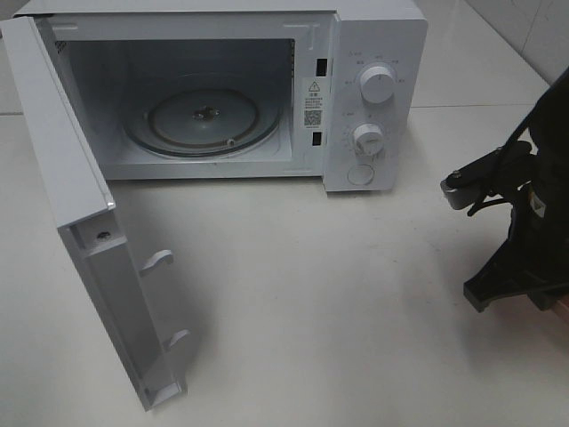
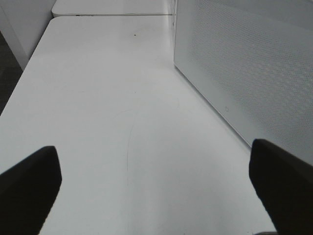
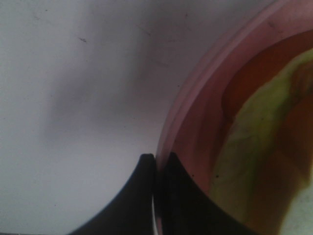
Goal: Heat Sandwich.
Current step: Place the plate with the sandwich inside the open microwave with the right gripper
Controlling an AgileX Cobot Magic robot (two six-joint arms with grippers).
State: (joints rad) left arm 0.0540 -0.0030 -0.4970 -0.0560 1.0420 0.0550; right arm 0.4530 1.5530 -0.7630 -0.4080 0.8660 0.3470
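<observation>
From the high camera, the white microwave (image 1: 382,36) stands at the back of the white table (image 1: 311,294). Its door (image 1: 71,178) is swung wide to the left, and the glass turntable (image 1: 204,116) lies bare inside. Two round knobs (image 1: 378,84) sit one above the other on the control panel. The black right arm (image 1: 524,222) reaches in at the right edge, well apart from the oven.

In the left wrist view, the left gripper (image 2: 154,149) hangs above the table with its two dark fingers (image 2: 29,186) spread wide and nothing between them. A perforated white panel (image 2: 244,63) of the microwave runs alongside.

In the right wrist view, the right gripper (image 3: 156,159) is pinched closed on the rim of the pink plate (image 3: 181,103). The sandwich (image 3: 254,137) lies on that plate (a close, blurred mass of green lettuce and red filling). Whether the plate rests on the table cannot be told.
</observation>
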